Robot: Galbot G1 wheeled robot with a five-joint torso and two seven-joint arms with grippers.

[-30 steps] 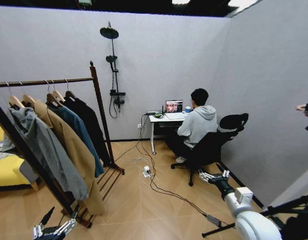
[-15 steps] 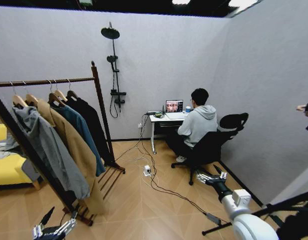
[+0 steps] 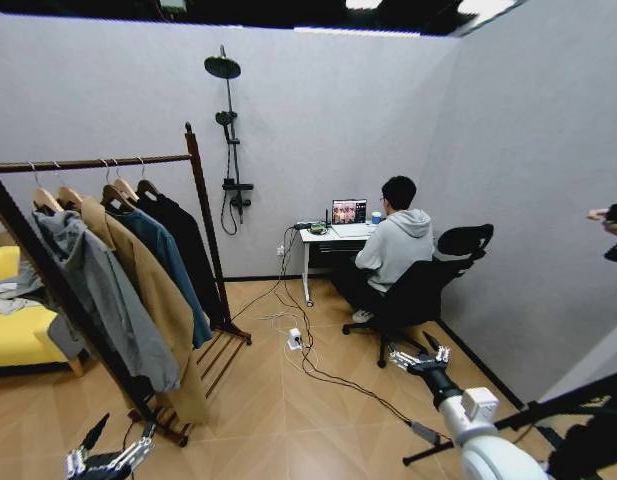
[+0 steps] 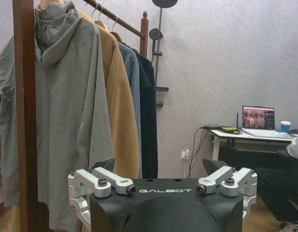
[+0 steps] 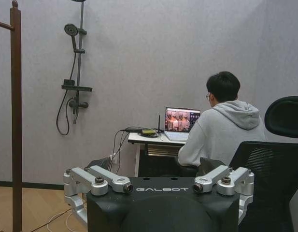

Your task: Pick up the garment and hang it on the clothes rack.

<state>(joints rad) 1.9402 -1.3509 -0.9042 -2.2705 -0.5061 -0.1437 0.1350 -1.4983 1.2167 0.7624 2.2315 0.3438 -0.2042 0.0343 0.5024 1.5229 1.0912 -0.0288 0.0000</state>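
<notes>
Well apart: garment (image 3: 184, 245), left gripper (image 3: 112, 455).

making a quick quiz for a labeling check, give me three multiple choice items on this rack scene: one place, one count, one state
1. Where on the tall dark red-brown wooden clothes rack does the long black cloth jacket hang?
A. At the end by the far post
B. Between the grey and tan coats
C. On the bottom shelf

2. How many garments hang on the rail?
A. Two
B. Four
C. Six

3. What is the robot's left hand holding?
A. A hanger
B. The tan coat
C. Nothing

Answers: 1 A, it is the last garment beside the post. 2 B, grey, tan, blue-teal and black. 3 C, its open fingers are bare, low near the rack's foot.
</notes>
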